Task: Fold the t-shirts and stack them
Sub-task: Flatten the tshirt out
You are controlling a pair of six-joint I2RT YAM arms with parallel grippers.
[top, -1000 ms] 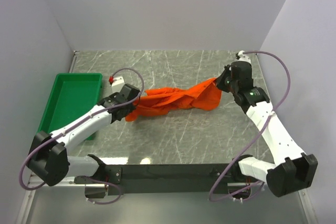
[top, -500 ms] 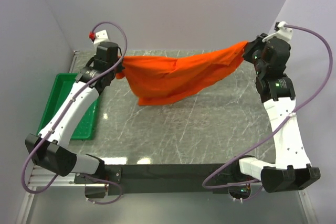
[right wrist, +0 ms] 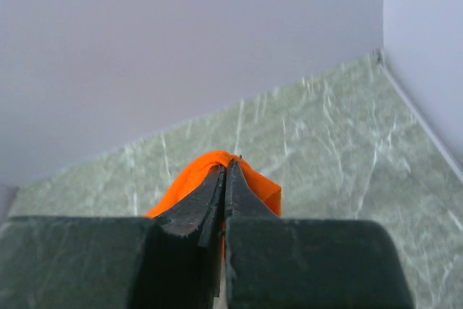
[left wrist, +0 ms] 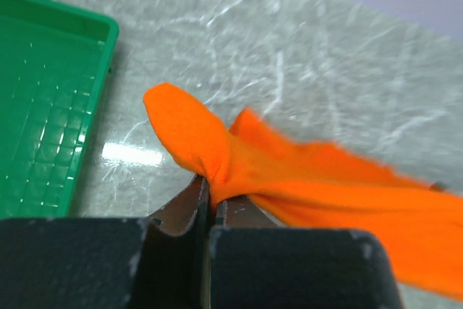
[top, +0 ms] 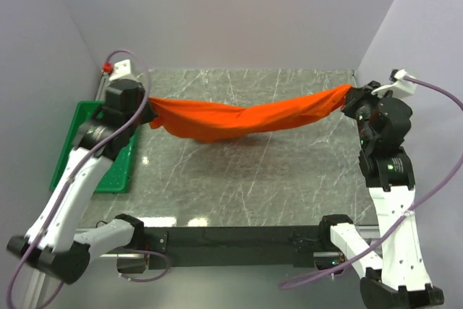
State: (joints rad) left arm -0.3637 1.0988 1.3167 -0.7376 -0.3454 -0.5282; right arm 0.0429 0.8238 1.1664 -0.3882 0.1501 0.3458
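Note:
The orange t-shirt (top: pixel 242 117) hangs stretched in the air between my two grippers, above the back half of the marble table, sagging in the middle. My left gripper (top: pixel 150 113) is shut on its left end, near the tray; the bunched cloth (left wrist: pixel 217 157) pokes out past the closed left gripper (left wrist: pixel 208 195). My right gripper (top: pixel 349 99) is shut on the shirt's right end near the right wall; a fold of orange cloth (right wrist: pixel 188 182) wraps round the tips of the closed right gripper (right wrist: pixel 225 173).
A green tray (top: pixel 85 168) sits at the table's left edge, partly under my left arm; it also shows in the left wrist view (left wrist: pixel 51 106). Grey walls close the table on the left, back and right.
Both grippers rose from the table holding the shirt and spread apart, stretching it. Since half a second ago they have come lower and nearer, and the shirt is pulled thinner.

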